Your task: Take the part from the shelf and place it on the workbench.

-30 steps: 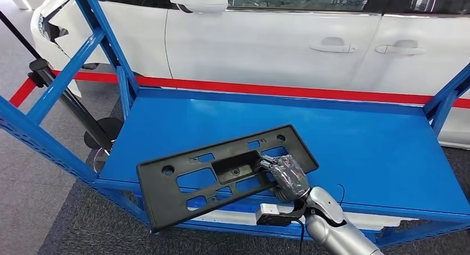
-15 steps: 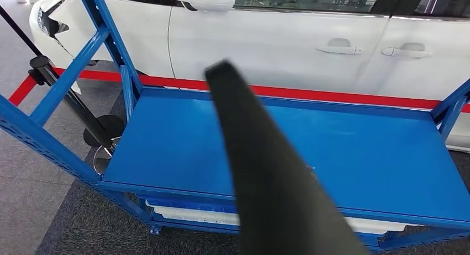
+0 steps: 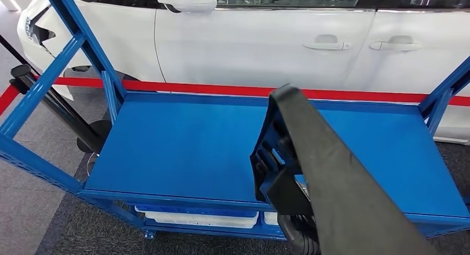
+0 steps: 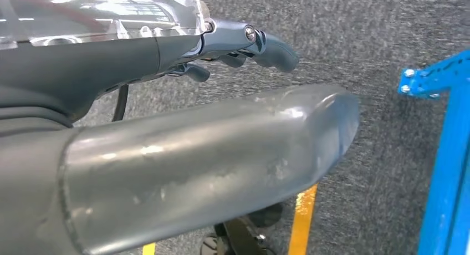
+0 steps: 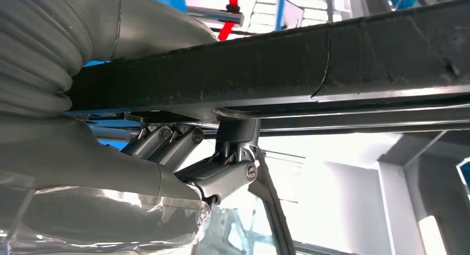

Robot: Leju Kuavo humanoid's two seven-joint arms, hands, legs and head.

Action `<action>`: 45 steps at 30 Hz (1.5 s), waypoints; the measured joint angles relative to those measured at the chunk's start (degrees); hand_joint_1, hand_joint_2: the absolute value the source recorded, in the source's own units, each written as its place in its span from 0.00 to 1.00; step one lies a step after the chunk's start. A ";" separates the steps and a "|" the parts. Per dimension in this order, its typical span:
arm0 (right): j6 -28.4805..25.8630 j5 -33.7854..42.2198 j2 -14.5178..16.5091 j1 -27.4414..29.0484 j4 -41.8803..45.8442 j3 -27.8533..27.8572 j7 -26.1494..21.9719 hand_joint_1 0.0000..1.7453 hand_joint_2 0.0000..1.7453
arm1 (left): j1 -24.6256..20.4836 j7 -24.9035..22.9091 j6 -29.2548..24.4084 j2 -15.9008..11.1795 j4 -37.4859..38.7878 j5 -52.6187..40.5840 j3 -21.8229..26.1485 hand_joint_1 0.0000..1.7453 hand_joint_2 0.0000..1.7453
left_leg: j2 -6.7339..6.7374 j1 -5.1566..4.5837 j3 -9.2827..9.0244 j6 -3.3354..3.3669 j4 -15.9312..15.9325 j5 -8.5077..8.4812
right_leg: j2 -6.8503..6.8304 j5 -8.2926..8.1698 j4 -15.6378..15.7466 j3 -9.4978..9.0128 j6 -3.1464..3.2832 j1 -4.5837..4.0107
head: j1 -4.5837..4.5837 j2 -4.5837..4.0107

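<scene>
Part (image 3: 332, 177), the black plastic panel we carry, now stands raised and tilted edge-on close before our head camera, clear of the blue shelf (image 3: 183, 144), where a second ago it lay flat across the shelf's front edge. Half a second ago it swept past as a dark blur; now its ribbed inner face shows again, so the lift is done and, as we judge it, the carrying stage begins. Our right hand (image 5: 221, 161) grips it: in the right wrist view the fingers (image 5: 166, 138) press up against the underside of the panel's bar and hold it fast. Our left hand (image 4: 244, 50) hangs beside us over the grey carpet, holding nothing, with its fingers open. Behind the shelf stands a white car (image 3: 266, 39), with a red barrier belt strung in the air from a post. No workbench is seen yet, so we must turn to find it.
</scene>
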State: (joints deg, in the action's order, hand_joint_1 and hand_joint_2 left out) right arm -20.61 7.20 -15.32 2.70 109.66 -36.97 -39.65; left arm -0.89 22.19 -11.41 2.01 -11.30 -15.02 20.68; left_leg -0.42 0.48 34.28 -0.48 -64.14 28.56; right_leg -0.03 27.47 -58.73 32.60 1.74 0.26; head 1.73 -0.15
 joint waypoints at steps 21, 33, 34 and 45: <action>17.52 -3.79 0.10 8.47 -2.57 5.96 -0.17 1.00 1.00 | -0.21 -1.26 0.24 0.03 0.01 -2.38 1.42 0.00 0.00 | 0.78 0.22 2.14 -0.42 4.52 -5.02 | -0.01 2.88 0.59 -3.85 -1.67 1.29 | 0.01 0.00; 22.33 -4.79 -0.32 5.53 -6.73 4.60 0.29 1.00 1.00 | -8.58 -10.54 -8.65 4.75 -0.96 -2.50 1.95 0.00 0.00 | -0.77 -0.54 -7.23 0.82 5.87 1.92 | -0.74 -3.10 -0.29 3.42 -1.58 0.52 | 0.00 0.00; 22.28 -4.91 -0.35 4.61 -7.53 4.09 0.47 1.00 1.00 | -10.74 -11.85 -9.81 6.12 -1.35 -2.54 1.91 0.00 0.00 | -0.88 -0.77 -7.24 1.15 6.61 1.76 | -0.98 -3.64 -0.18 3.57 -1.96 0.55 | -0.01 0.00; 23.71 -1.94 0.13 3.34 -11.80 2.92 0.26 1.00 1.00 | -14.77 -9.95 -9.79 10.73 -2.66 -0.80 2.04 0.00 0.00 | 4.55 -0.55 -0.94 3.14 6.18 -3.29 | -1.67 2.65 -10.80 2.52 -3.98 1.57 | -0.01 0.00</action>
State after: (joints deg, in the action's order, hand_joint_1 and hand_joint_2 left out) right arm 3.10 5.26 -15.19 6.04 97.86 -34.05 -39.39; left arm -15.66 12.24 -21.20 12.73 -13.96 -15.82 22.72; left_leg 4.13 -0.06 33.34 2.65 -57.96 25.27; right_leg -1.70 30.12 -69.53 35.13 -2.24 1.82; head 1.72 -0.15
